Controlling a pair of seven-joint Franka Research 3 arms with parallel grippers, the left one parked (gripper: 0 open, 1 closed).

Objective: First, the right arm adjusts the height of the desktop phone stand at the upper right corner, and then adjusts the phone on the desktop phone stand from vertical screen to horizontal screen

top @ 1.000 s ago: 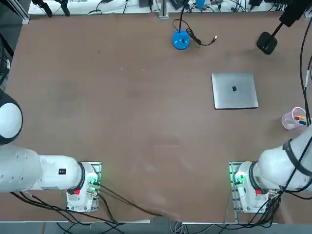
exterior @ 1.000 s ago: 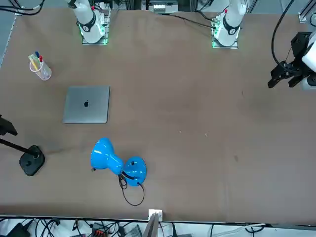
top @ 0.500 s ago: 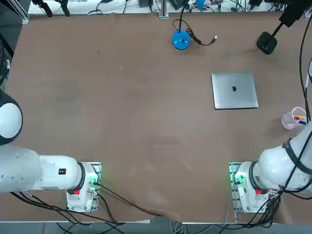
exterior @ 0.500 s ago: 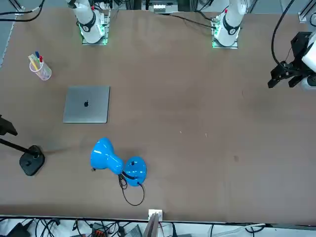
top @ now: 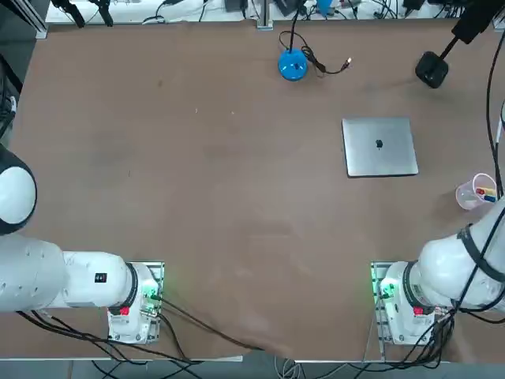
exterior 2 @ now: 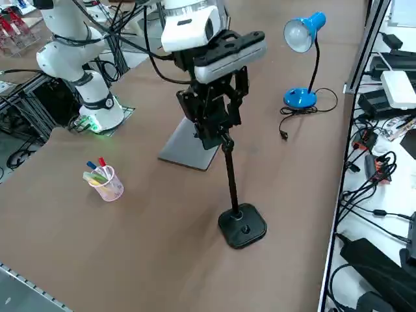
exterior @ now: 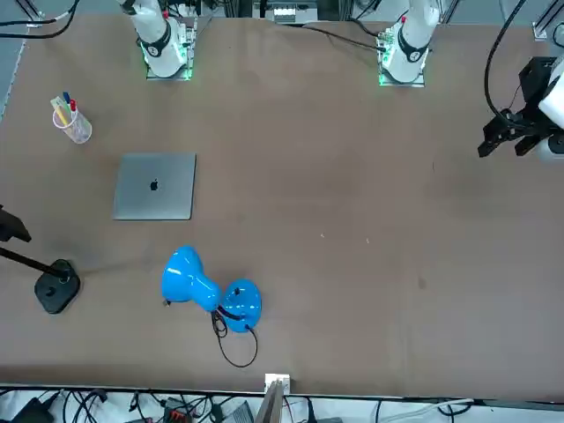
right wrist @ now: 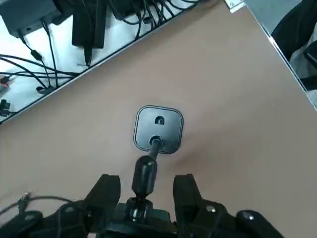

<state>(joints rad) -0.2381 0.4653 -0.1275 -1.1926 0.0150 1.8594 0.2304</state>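
Where the table [top: 197, 158] is taken as reference, findings run as follows. My right arm [top: 454, 272] rises from its base near the table's near right corner and reaches toward the far right corner. The overhead view shows only its lower part, the rest passing beyond the right edge.

The laptop [top: 379, 146] lies closed and flat in the right half of the table, well apart from the other items.

The blue lamp [exterior 2: 300, 39] stands at the far edge, near its middle, with its cord lying loose beside its base.

The stand [exterior 2: 242, 226] sits in the far right corner, base flat on the table and pole rising at a slight slant.

My gripper [right wrist: 146, 186] hangs over the stand, pointing down at the upper part of the pole. Its fingers [right wrist: 106, 191] stand spread, one on each side of the pole's thick upper section. The wrist view shows a gap on both sides, so I record no contact at the fingertips.

The phone [top: 471, 25] shows as a dark slab at the pole's head, over the far right corner and partly cut off overhead. In the side view I cannot separate it from my gripper.

The cup [top: 473, 192] of pens stands upright at the right edge, between the laptop and my base.
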